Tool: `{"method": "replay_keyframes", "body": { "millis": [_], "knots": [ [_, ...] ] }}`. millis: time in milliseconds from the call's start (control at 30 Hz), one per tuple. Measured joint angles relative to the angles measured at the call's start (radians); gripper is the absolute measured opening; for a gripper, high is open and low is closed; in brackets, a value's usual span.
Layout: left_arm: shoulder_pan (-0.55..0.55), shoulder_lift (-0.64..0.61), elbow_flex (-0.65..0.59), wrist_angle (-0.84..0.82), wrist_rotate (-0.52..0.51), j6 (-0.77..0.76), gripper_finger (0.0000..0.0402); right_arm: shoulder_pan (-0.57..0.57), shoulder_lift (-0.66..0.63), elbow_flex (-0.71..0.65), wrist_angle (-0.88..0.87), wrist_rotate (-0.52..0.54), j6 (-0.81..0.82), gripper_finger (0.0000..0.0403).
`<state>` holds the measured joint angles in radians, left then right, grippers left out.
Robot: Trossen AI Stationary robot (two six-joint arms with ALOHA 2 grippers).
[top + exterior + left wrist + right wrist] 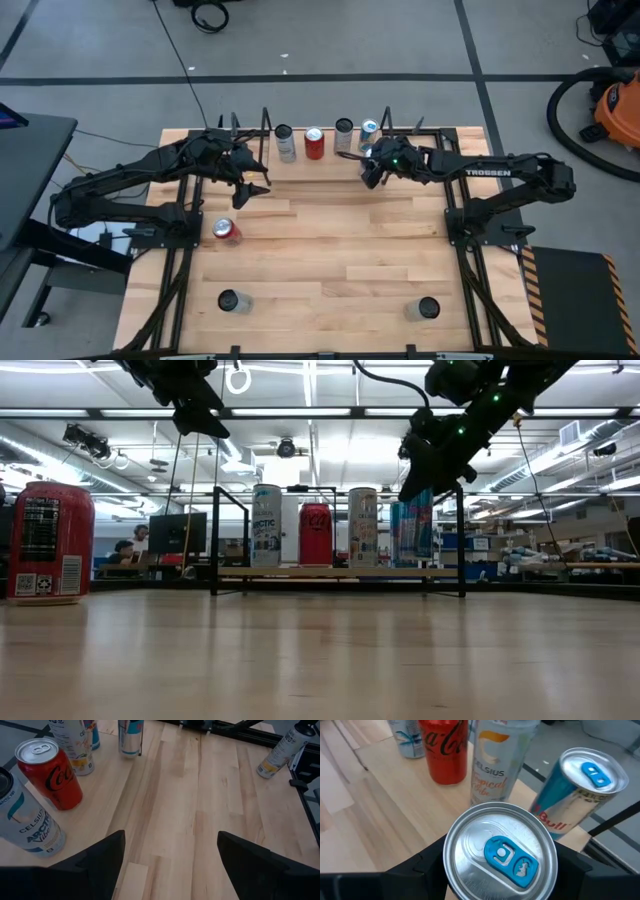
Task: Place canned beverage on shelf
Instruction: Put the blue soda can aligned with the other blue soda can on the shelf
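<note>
I'm seeing a silver-topped blue can with a blue tab (499, 851) clenched in my right gripper (500, 865), hovering over the low wood-board shelf with black rod ends (340, 571) beside 4 standing cans. My left gripper (170, 865) is hanging released above the desk (330, 270).

Bright even overhead light, ceiling strip lights (300, 412) glaring in low view, soft shadows on tabletop (330, 270), near can top (500, 852) slightly blurred.
</note>
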<state>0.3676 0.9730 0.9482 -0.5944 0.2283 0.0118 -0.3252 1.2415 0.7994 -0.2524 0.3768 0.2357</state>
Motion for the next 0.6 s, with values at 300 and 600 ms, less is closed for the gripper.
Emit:
{"method": "replay_keyframes", "body": {
  "millis": [300,600],
  "knots": [
    [0.0,0.0,0.0,0.0,0.0,0.0,0.0318,0.001,0.0,-0.001,-0.004,-0.009,-0.025,0.0251],
    [0.0,0.0,0.0,0.001,0.0,0.001,0.0318,-0.005,0.033,0.0,0.014,0.0,-0.021,0.0259]
  ]
}}
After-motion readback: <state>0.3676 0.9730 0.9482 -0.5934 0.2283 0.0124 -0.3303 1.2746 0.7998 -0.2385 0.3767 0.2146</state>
